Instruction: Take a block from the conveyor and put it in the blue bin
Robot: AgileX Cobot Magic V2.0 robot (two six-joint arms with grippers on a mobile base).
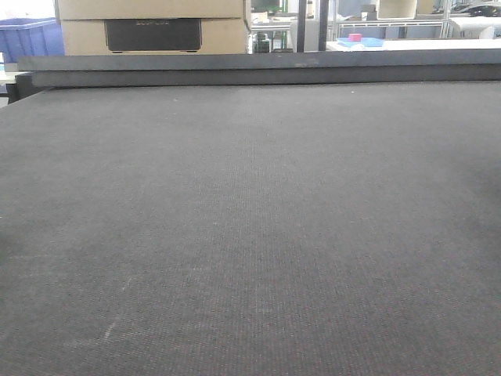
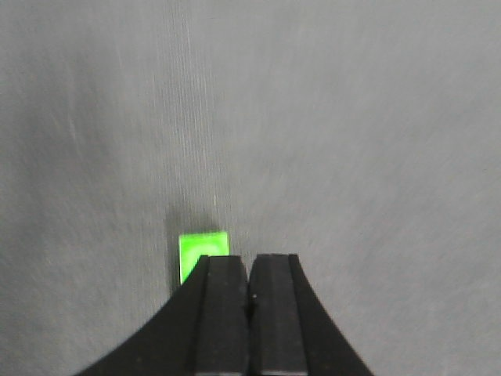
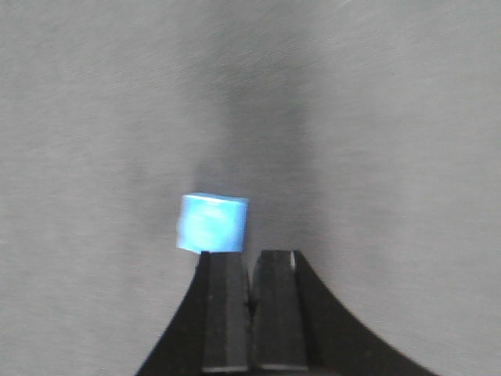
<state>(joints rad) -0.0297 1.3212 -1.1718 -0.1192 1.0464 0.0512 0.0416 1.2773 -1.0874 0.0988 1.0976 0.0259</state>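
The left gripper [image 2: 249, 265] and right gripper [image 3: 250, 260] are found closed and empty over the conveyor [image 1: 250, 235], with a green block [image 2: 203, 247] lying just left of the former's tips and a blue block [image 3: 211, 223] just upper left of the latter's, neither centred.

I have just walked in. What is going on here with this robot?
A two-armed robot works over a grey conveyor. The left claw is shut, with a green block lying just past its tip. The right claw is shut too, with a blue block just ahead of it. Neither block is gripped. A blue bin stands beyond the conveyor's far rail.
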